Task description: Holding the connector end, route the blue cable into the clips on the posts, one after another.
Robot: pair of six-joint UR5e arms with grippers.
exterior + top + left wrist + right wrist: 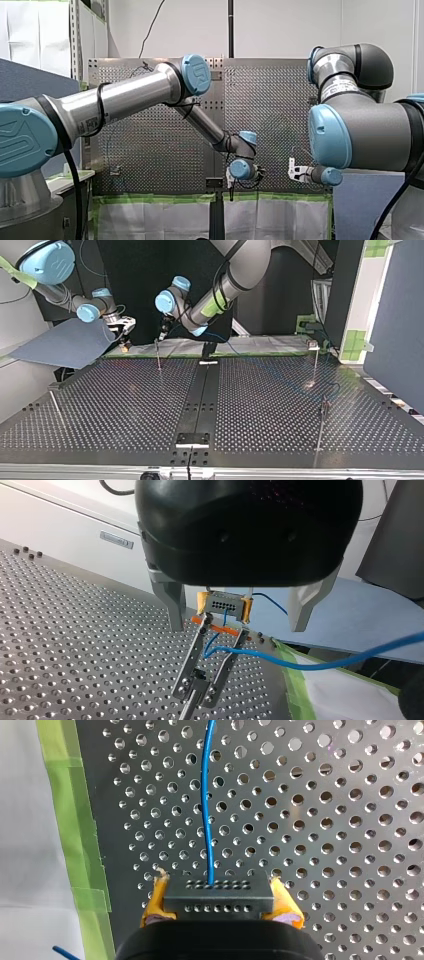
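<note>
So your right gripper (218,887) is pinching the grey connector (218,900) between its yellow pads (151,907). The blue cable (206,810) is coming out of the connector's middle and running ahead over the perforated tabletop (340,820), not far from the strip of green tape (75,820).

Your left gripper (238,627) is hanging with its metal fingers (172,605) spread wide, gripping nothing. Looking along it, the metal clip (200,672) is sitting right under the gap, and the right gripper with the connector is hovering just past the clip. The cable is dropping from the connector down between the clip's two arms, then bending off to the right and trailing out over the tape at the tabletop's edge. Can't tell if it's actually seated in there.

In the top view both grippers are hovering at the far edge, left of the middle. The left one is sitting just above a thin post (158,356), and the right one is further left.
</note>
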